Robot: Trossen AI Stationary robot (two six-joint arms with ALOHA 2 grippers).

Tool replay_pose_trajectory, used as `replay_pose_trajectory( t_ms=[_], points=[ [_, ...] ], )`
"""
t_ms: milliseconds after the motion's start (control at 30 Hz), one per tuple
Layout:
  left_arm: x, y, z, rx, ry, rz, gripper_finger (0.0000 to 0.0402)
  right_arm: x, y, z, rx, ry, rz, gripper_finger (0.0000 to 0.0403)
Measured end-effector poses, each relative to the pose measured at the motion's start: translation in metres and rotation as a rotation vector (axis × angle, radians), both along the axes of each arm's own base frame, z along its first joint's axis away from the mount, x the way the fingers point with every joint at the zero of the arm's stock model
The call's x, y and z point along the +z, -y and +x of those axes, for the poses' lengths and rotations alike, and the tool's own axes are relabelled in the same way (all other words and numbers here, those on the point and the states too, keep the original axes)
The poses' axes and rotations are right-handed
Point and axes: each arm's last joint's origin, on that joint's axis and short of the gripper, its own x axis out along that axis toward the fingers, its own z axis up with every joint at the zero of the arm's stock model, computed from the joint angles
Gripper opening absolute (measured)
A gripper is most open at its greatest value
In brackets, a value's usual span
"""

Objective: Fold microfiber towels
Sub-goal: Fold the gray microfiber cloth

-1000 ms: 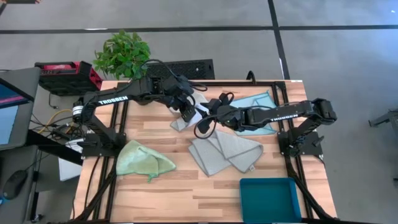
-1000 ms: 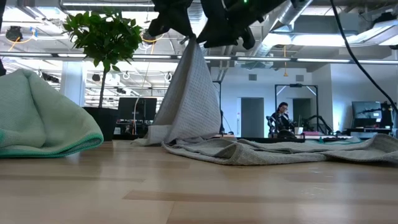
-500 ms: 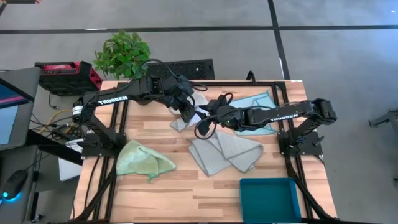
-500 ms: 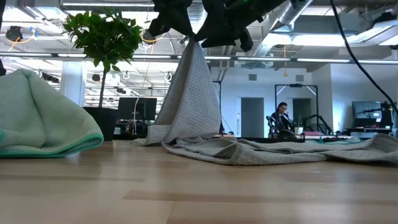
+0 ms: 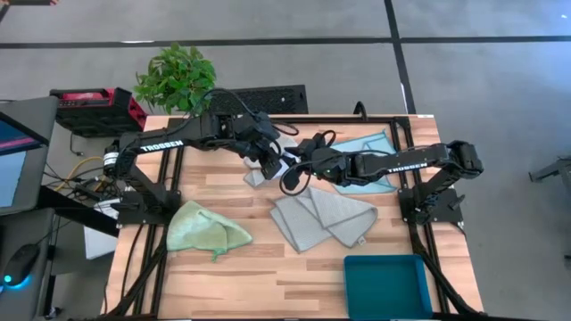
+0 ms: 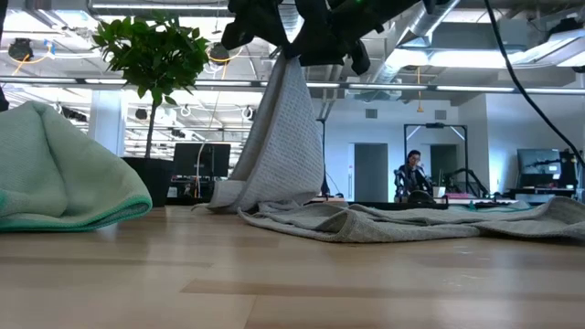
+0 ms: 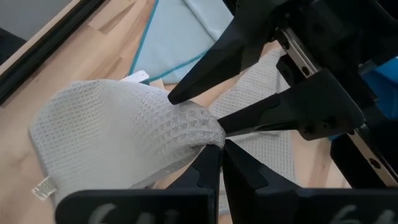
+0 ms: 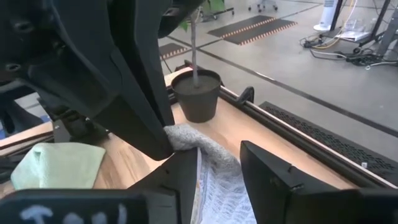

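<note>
both claws are meeting over the back centre of the table (image 5: 232,267), working one grey towel (image 6: 279,146).

left claw (image 7: 214,152) is pinching the towel's top corner, fingers together on the cloth. right claw (image 8: 214,165) is sitting right against it, fingers apart with the same corner bunched between them, not visibly clamped.

towel is hanging from the pinch like a tent, lower edge dragging on the wood. in the high view it's peeking out at about 7 o'clock of the left claw (image 5: 268,160).

handling guess: light, limp, waffle weave so fair grip. no stiffness, so it's following whichever point i'm holding. best hold is a corner or hem, two corners for a clean fold. white tag (image 7: 42,186) is marking the low edge.

second grey towel (image 5: 323,218) is lying flat at 5 o'clock of the claws. blue towel (image 5: 379,147) is under the right arm at 3 o'clock. green towel (image 5: 207,230) is crumpled at 7 o'clock, well apart.
</note>
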Motion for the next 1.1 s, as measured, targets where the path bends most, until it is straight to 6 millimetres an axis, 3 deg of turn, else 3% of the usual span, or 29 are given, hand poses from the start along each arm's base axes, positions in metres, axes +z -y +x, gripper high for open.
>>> replay_pose_trajectory(
  t_ms=[333, 633, 1100],
  points=[
    [0.003, 0.001, -0.002, 0.006, 0.012, -0.006, 0.0000, 0.000, 0.000, 0.000, -0.014, -0.003, -0.005, 0.0117],
    [0.032, 0.002, -0.007, -0.006, 0.096, 0.020, 0.0000, -0.003, 0.002, -0.001, -0.034, -0.007, 0.036, 0.0108],
    [0.045, 0.001, -0.014, 0.008, 0.085, 0.057, 0.0000, -0.012, 0.004, -0.005, -0.024, -0.090, 0.079, 0.0108]
  ],
)
